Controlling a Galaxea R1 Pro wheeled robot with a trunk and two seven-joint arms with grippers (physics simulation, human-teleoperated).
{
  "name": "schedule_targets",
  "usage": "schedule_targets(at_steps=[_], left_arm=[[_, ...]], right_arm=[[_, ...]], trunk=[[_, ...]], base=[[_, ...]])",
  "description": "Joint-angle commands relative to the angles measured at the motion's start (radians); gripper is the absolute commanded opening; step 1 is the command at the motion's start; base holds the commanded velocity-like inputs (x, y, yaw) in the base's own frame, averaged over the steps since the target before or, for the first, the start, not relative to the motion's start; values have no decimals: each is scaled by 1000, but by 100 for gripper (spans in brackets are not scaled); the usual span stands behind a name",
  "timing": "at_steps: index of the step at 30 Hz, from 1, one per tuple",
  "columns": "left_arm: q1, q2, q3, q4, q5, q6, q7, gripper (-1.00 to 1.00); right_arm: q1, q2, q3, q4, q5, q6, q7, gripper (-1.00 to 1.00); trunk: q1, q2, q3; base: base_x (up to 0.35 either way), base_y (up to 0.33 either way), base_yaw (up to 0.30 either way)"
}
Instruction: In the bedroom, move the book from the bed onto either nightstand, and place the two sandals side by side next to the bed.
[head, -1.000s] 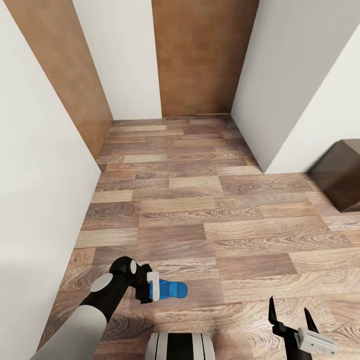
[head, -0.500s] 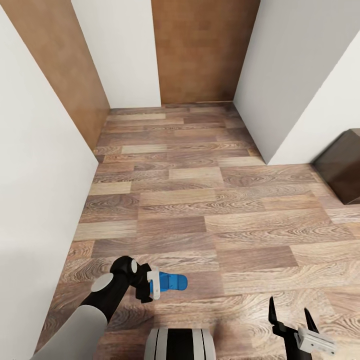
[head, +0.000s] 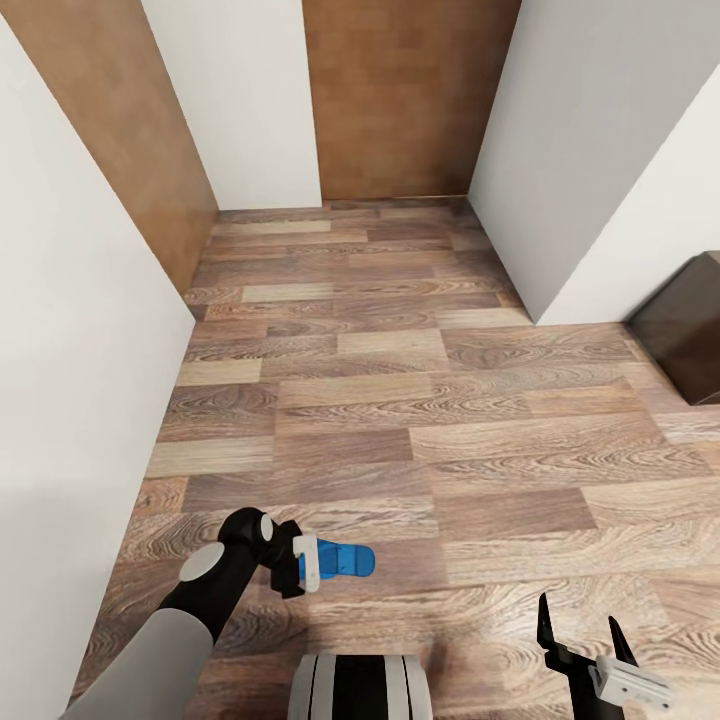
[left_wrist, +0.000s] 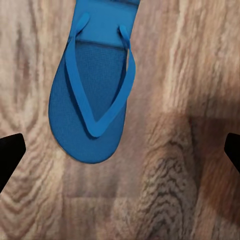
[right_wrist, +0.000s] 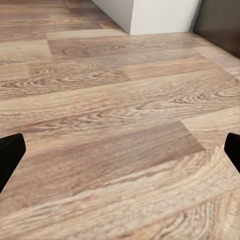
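Sandal (head: 340, 561) in bright blue sits at the lower left of the head view, just in front of the left gripper (head: 312, 563), with its long axis running across the frame and its free end pointing toward the right. Whether the gripper clamps it cannot be told from that view: the near end is hidden behind the white fitting at the wrist. In the left wrist view the same sandal (left_wrist: 95, 85) lies flat on the wood floor (left_wrist: 185, 75), strap side up, its rounded end toward the bottom of the frame; the two dark fingertips (left_wrist: 10, 155) stand far apart at the frame's lower corners, clear of the sandal, so the gripper is spread wide and grasping nothing.

At the lower right of the head view the right gripper (head: 583, 632) hangs above the floor (head: 420, 400) with its black fingers parted and nothing between them. A dark brown cabinet (head: 685, 340) is cut by the right edge. White walls (head: 80, 340) and brown doors (head: 395, 100) fill the upper part.
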Motion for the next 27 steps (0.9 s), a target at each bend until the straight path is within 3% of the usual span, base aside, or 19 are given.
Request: schedule_targets(at_steps=[1,12,17,27], left_arm=[[0,0,-1,-2,0,11,-5,100],[0,0,-1,-2,-1,11,-5,100],[11,-8,-29,-31,-29,23,0,100],[12,-8,-48,-87,-76,23,-35,100]], right_arm=[[0,0,2,0,0,-2,-5,100],[0,0,2,0,0,-2,-5,100],[0,-2,-14,9,5,-7,-8,100],[-1,-3,-16,13,8,-6,-8,100]], trunk=[[0,0,-1],[0,0,-1],[0,0,-1],[0,0,-1]], base=[[0,0,0],[0,0,0],[0,0,0],[0,0,0]])
